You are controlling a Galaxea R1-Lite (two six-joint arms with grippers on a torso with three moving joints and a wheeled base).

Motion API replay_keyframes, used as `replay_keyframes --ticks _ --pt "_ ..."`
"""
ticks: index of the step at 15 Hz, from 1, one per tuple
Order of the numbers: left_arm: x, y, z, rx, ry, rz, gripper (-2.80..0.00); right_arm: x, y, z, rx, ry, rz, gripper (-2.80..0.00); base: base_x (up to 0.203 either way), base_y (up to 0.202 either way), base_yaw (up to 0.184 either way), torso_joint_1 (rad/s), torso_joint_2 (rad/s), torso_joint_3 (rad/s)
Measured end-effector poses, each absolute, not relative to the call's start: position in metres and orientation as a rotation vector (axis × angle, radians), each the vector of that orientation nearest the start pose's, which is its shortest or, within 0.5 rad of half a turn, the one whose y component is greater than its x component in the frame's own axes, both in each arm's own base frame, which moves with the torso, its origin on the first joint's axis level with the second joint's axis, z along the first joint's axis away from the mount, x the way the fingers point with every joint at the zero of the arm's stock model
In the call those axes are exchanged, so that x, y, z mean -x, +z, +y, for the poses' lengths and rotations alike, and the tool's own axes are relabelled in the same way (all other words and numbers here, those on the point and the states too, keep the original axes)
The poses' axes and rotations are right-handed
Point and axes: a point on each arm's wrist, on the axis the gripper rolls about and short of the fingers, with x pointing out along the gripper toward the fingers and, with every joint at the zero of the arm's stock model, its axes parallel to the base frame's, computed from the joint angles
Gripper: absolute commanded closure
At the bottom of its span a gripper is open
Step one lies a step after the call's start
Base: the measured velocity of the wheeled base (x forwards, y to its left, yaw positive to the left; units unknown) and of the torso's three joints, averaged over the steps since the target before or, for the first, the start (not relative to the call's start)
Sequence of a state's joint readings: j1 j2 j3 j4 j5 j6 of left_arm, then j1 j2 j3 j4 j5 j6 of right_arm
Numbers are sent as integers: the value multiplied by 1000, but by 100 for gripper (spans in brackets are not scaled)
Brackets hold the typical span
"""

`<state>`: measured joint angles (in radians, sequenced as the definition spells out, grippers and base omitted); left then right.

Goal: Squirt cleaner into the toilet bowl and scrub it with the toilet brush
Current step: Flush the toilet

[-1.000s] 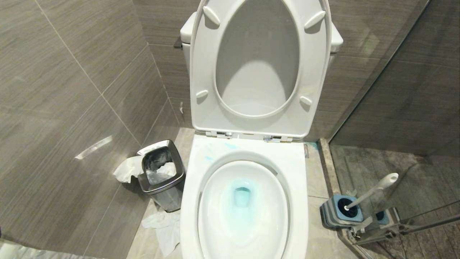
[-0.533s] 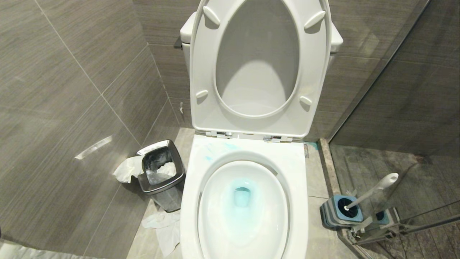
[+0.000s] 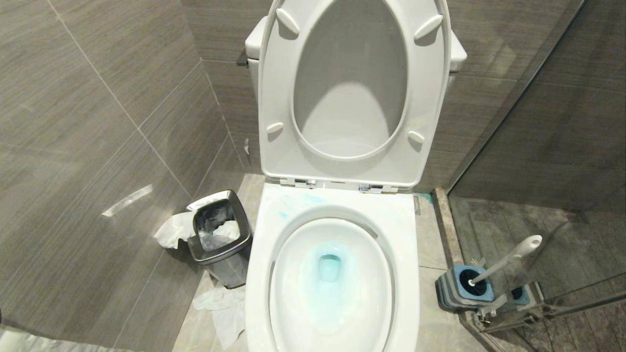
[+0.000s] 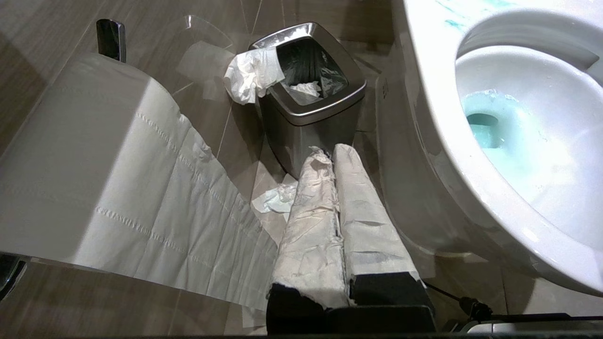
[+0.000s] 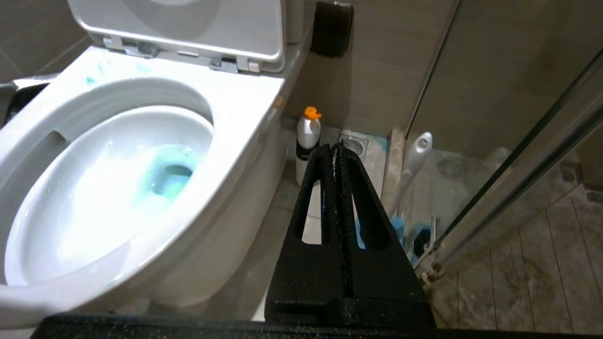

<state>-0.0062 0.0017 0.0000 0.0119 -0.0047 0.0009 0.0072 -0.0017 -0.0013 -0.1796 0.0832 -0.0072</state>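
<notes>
A: How much room is there around the glossy white ceramic toilet bowl [image 3: 332, 274]?

B: Its white plastic seat and lid [image 3: 349, 93] stand raised against the tank, so the oval basin lies open, with translucent turquoise-blue cleaner [image 3: 328, 268] tinting the water and smearing the rim's back.

A: And the sides?

B: On the left, a small steel bin [image 3: 220, 239] stands just beside the bowl against the grey tiled wall, with crumpled white tissue [image 3: 222, 305] on the floor. On the right, the long white-grey toilet brush [image 3: 508, 259] leans in its squarish blue-and-grey holder [image 3: 462, 288], close to the glass shower partition [image 3: 562, 298].

A: The end effectors?

B: The paper-wrapped left end effector [image 4: 332, 155] is closed, empty, near the bin. The black right end effector [image 5: 337, 150] is closed too, empty, between bowl and brush, facing a white bottle with an orange cap [image 5: 308, 136].
</notes>
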Motion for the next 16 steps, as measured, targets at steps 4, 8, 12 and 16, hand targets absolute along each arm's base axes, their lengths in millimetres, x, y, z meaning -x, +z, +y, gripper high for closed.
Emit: replay_keyframes --ticks 4,8,12,16 --pt "23 74 0 0 -11 14 0 24 92 2 18 91 -166 0 0 0 0 0 0 0" --pt "23 74 0 0 -10 14 0 24 88 2 27 86 -128 0 0 0 0 0 0 0" --pt "23 74 0 0 -10 14 0 23 79 1 94 44 -41 0 0 0 0 0 0 0" --pt "23 74 0 0 -10 14 0 23 75 1 77 42 2 0 0 0 0 0 0 0"
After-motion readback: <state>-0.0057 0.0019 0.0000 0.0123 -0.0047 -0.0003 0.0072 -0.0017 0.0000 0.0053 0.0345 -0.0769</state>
